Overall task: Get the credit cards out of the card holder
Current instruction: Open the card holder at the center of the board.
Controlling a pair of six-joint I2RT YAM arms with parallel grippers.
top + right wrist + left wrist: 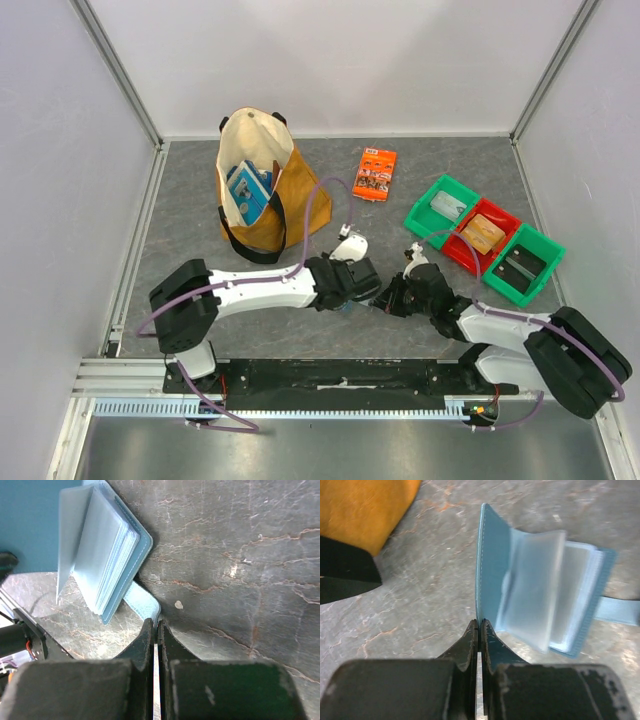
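At the near edge of the grey marbled worktop (pixel 180 240), the left arm (pixel 250 290) reaches right and the right arm (pixel 500 325) reaches left. Their tips nearly meet near the middle of the worktop. From above, the wrists hide most of what lies between them.

The left wrist view shows the left fingers (pixel 467 645) pressed together on the near edge of the card holder (pixel 492 565). They pinch its light-blue cover, which rises straight away from the fingertips. To the right of that cover the holder hangs open, with its cloudy clear pockets (pixel 535 585) fanned out. Whether any pocket has a card in it cannot be told.

The holder's closing tab (pixel 620 611) sticks out on the side away from the left fingers. The right wrist view shows the right fingers (pixel 145 640) shut on the end of this tab, with the body of the holder just beyond them to the left. So the holder is held between the two pairs of fingers, cover on one side and tab on the other. Whether it touches the worktop is unclear.

Farther back on the left stands a cream and mustard tote bag (pixel 270 215) with a blue-and-white box (pixel 247 190) inside. An orange printed packet (pixel 375 172) lies right of the bag. At the far right a red bin (pixel 500 215) sits between two green bins (pixel 425 212), and each bin holds a flat item.
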